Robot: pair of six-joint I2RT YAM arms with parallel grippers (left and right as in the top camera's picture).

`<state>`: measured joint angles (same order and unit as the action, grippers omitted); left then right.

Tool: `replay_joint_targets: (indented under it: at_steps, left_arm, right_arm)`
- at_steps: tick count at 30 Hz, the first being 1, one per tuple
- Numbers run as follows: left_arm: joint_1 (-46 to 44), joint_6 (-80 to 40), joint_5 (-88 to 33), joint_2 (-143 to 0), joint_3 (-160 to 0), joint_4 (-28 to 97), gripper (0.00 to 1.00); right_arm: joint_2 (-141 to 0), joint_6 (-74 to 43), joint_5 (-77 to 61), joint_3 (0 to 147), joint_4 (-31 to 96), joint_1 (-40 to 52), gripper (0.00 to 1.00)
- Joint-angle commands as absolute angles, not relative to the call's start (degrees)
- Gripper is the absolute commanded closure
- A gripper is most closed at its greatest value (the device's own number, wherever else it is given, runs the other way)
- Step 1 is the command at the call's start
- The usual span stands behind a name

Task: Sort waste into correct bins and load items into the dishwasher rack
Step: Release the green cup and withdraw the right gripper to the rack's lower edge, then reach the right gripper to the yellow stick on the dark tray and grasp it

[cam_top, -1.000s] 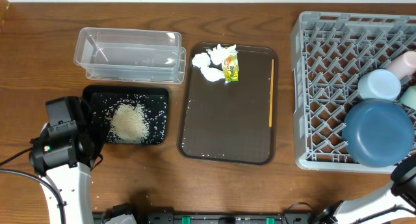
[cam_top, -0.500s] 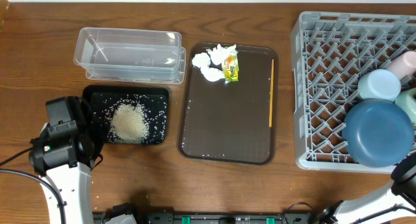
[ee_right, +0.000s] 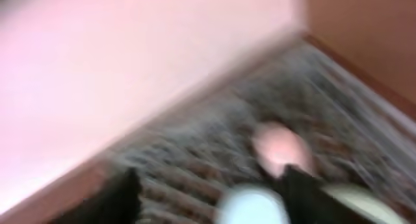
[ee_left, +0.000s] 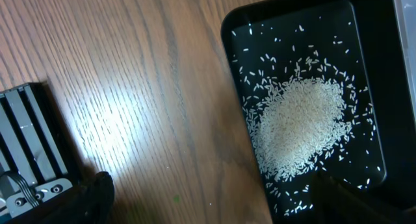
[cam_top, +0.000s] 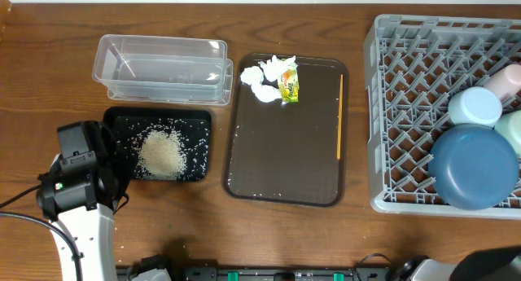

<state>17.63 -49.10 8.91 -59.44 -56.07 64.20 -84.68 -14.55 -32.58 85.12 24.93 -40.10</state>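
The heap of white rice [cam_top: 161, 152] lies in the black tray [cam_top: 120, 122], with the empty clear tub [cam_top: 163, 65] behind it. Crumpled tissues [cam_top: 262, 77], the yellow-green wrapper [cam_top: 289, 85] and the yellow-orange stick [cam_top: 339, 116] lie on the brown tray [cam_top: 277, 159]. In the grey rack [cam_top: 407, 110] sit the dark-blue bowl [cam_top: 474, 167], the light-blue bowl [cam_top: 475, 106], the mint-green bowl [cam_top: 513, 128] and the pink cup [cam_top: 509, 79]. My left gripper [ee_left: 214, 208] hangs open over bare wood beside the black tray [ee_left: 370, 68]. My right gripper [ee_right: 214, 198] is open and empty in a blurred view of the rack.
My left arm [cam_top: 77, 183] stands at the table's front left, just left of the black tray. The right arm [cam_top: 488, 265] shows only at the bottom right edge, below the rack. Scattered rice grains dot the brown tray's near end.
The right arm has drawn back from the rack's front corner toward the table's front edge, and its jaws have opened. The mint-green bowl has shifted slightly in the rack. The left arm has not moved.
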Motion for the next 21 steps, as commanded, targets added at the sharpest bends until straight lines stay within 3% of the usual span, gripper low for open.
replay_joint_targets:
  at_steps: [1,4,12,15,21]
  left_arm:
    - [18.0,-48.7,8.8,-59.5,-57.1,64.4,0.03]
    - [18.0,-48.7,8.8,-59.5,-57.1,64.4,0.03]
    - [18.0,-48.7,8.8,-59.5,-57.1,64.4,0.03]
    - [18.0,-48.7,8.8,-59.5,-57.1,64.4,0.03]
    - [18.0,-48.7,8.8,-59.5,-57.1,64.4,0.03]
  right_arm:
    - [-84.5,-20.1,-45.8,85.1,23.2,-33.2,0.11]
    - [-84.8,-18.3,-42.9,85.1,22.9,-23.7,0.01]
    - [-88.4,-12.3,-11.5,86.3,27.1,5.5,0.05]
    - [-94.9,-10.6,2.0,92.6,36.7,14.2,0.07]
    - [-112.4,-9.6,8.1,114.0,61.1,18.9,0.01]
